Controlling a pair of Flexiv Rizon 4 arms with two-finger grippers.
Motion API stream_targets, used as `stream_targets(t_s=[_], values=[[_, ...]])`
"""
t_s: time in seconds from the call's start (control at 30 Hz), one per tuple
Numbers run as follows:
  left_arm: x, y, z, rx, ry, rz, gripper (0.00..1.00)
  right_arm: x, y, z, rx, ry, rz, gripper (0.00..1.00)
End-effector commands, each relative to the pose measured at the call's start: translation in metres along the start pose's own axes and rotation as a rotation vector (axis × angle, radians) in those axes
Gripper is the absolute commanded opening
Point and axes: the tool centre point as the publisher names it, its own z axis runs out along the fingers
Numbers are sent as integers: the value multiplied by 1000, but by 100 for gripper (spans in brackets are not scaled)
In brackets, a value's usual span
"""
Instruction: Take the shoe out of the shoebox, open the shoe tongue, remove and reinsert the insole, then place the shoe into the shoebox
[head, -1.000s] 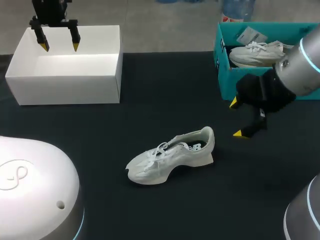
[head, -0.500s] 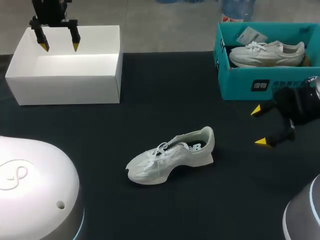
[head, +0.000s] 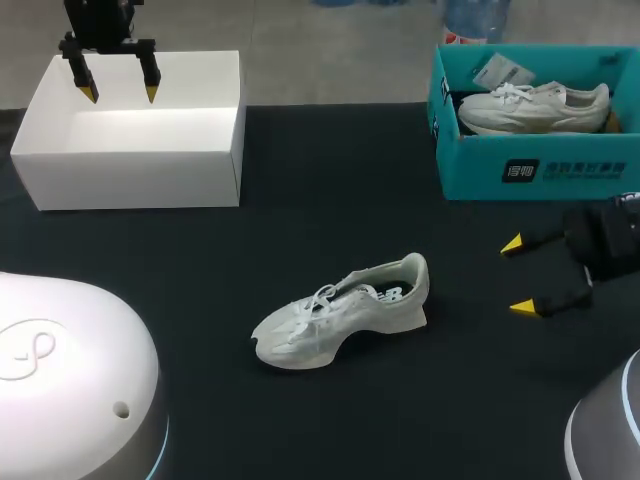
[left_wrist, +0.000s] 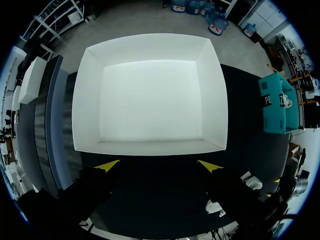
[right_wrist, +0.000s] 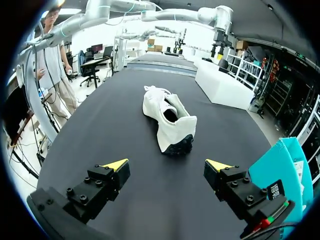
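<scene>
backed the right hand (head: 518, 276) off toward the desk's right edge, open, empty. left hand (head: 120, 95) open above the white box (head: 130, 170). shoe (head: 340, 312) mid-desk, outside the shoebox (head: 470, 170). might skid off if nudged low at the heel.

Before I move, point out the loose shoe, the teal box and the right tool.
shoe (head: 341, 312): head view, its side.
teal box (head: 472, 172): head view, front wall.
right tool (head: 518, 276): head view, midway between tips.
</scene>
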Motion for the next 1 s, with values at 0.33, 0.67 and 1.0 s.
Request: stream_targets(t_s=[0.33, 0.67, 1.0], values=[[0, 0, 0, 0, 0, 0, 100, 2, -27, 10, -35, -4, 43, 100], [0, 0, 0, 0, 0, 0, 100, -2, -36, 25, -69, -34, 78, 100], [0, 0, 0, 0, 0, 0, 100, -7, -45, 30, -105, -46, 98, 100]])
